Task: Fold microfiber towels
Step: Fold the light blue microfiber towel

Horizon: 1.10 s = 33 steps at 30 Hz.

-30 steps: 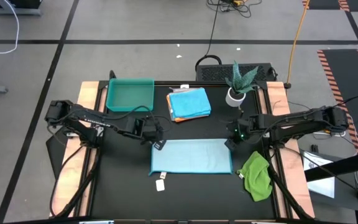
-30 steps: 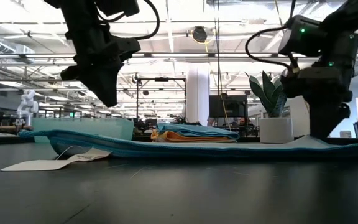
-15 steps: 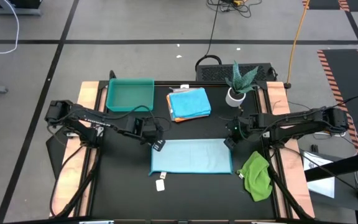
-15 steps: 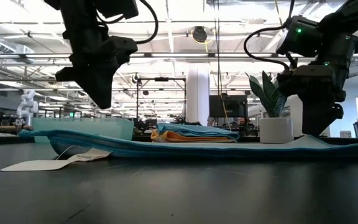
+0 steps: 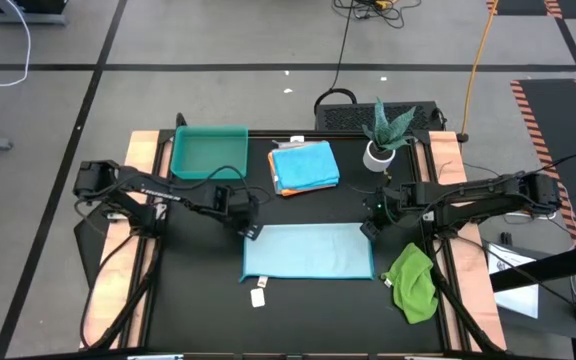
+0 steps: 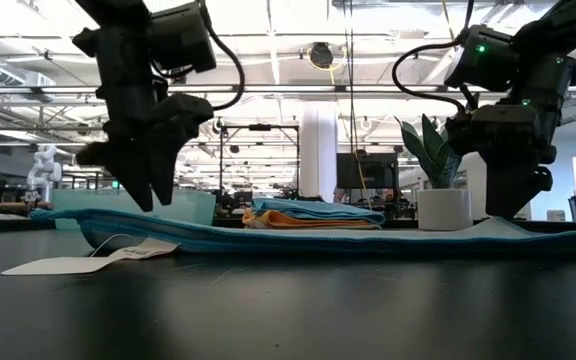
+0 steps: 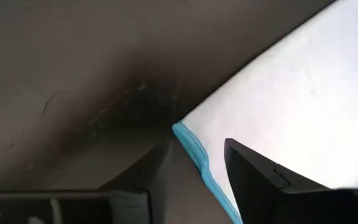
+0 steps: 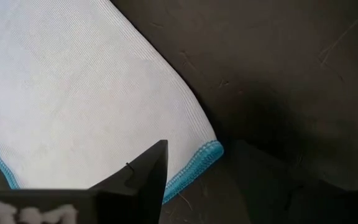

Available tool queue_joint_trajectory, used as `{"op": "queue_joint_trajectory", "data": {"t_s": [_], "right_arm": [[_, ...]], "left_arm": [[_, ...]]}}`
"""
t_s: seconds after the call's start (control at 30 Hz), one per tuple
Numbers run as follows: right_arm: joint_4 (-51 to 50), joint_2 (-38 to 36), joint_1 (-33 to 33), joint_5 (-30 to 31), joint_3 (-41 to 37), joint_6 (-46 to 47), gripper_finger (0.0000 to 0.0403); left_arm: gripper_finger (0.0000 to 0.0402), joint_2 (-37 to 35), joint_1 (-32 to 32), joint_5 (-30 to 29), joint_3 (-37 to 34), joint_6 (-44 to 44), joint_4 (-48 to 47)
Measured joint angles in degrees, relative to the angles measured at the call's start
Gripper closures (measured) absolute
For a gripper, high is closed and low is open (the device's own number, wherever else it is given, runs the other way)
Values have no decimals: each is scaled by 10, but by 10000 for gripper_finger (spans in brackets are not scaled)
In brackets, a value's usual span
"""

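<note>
The pale blue towel (image 5: 308, 251) lies flat on the dark tabletop (image 5: 198, 300) as a wide rectangle, apparently folded once already, near the front middle. Its weave is fine and ribbed, with a brighter blue stitched edge, and a small white tag (image 5: 259, 297) lies just off its front left corner.

The left gripper (image 5: 250, 230) hangs just above the towel's far left corner. Its jaws stand apart with the stitched corner between them, clamped on nothing. The right gripper (image 5: 373, 228) sits at the far right corner, its jaws also apart and straddling the corner without pinching it. With one gripper at each far corner, the arms look set either to take both corners for the next fold or to let go of a fold just laid. I cannot tell which.

Behind the towel, toward the far edge of the tabletop, a neat stack of folded towels (image 5: 304, 166) shows bright blue on top with a yellow-orange layer at its side. This is probably where finished ones go. The green towel (image 5: 414, 282) lies crumpled just off the pale blue towel's right end, apparently waiting its turn. A teal tray (image 5: 208, 152) stands behind the towel's left end, and a potted plant (image 5: 383, 135) behind its right end.
</note>
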Motion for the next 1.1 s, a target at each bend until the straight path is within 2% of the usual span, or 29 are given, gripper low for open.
{"op": "queue_joint_trajectory", "data": {"t_s": [0.3,0.47,1.1], "right_arm": [[4,0,-1,1,0,7,232],[4,0,-1,3,0,9,232],[8,0,-1,3,0,9,232]], "left_arm": [[236,0,25,2,-12,10,23],[236,0,25,26,-12,22,54],[236,39,21,46,-12,29,51]]}}
